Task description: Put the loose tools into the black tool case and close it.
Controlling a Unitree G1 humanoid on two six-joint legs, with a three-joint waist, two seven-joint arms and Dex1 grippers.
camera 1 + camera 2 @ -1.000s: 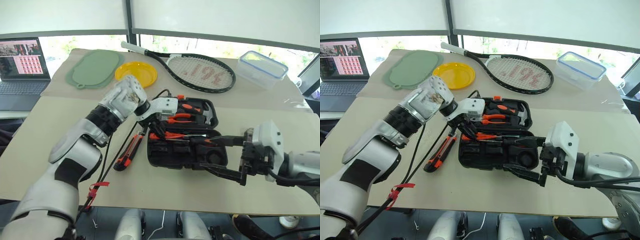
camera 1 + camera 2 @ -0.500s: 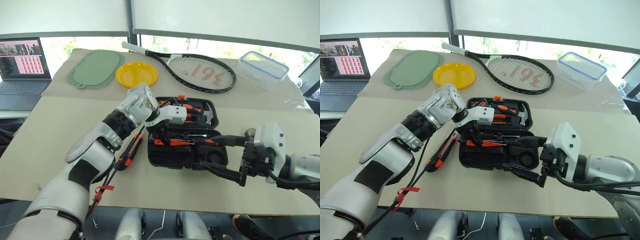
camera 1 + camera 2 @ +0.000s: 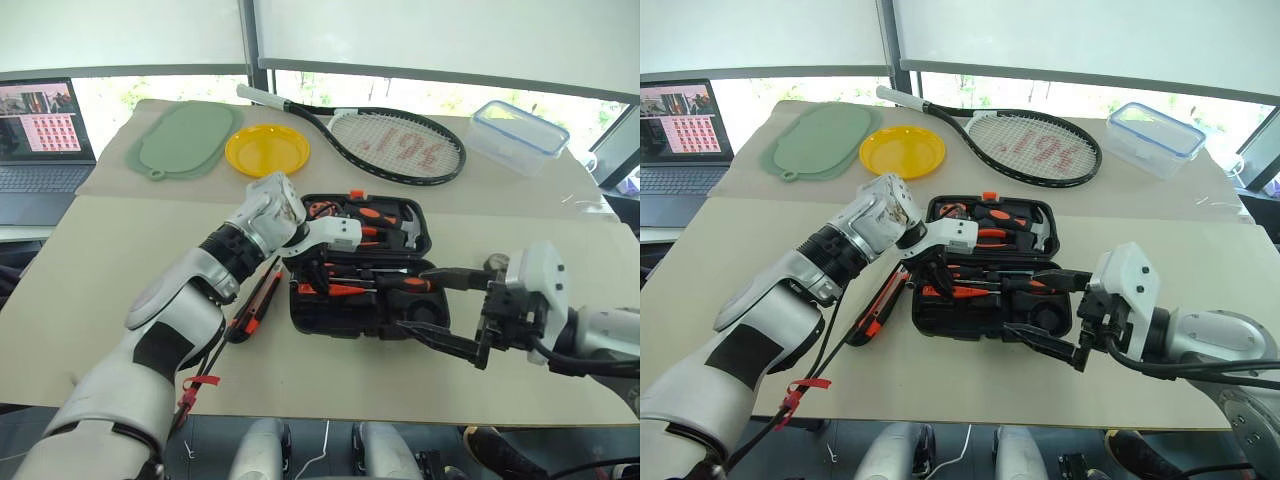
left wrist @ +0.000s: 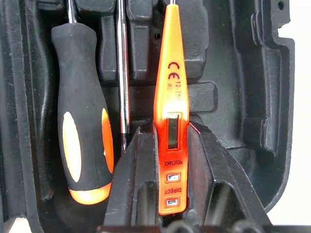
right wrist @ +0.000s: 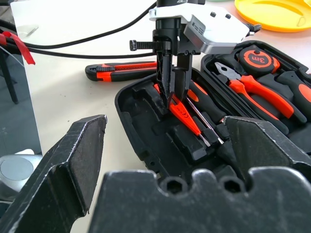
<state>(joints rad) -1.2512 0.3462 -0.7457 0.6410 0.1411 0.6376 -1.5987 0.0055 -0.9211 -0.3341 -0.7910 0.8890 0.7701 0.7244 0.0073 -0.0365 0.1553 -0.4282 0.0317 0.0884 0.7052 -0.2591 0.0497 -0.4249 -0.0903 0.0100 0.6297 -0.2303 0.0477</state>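
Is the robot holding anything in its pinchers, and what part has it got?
Yes. The left gripper pinches the slim orange tester screwdriver by its handle end, over the open black tool case. The right gripper is open and holds nothing.

Tester screwdriver (image 4: 171, 121) tip cut off at picture edge; left claw (image 4: 170, 160) fingers hide handle sides.

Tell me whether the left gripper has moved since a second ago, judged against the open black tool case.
Yes. The left gripper, shut on the slim orange tester screwdriver, has come down and further in over the black moulded tool case, toward its front tray.
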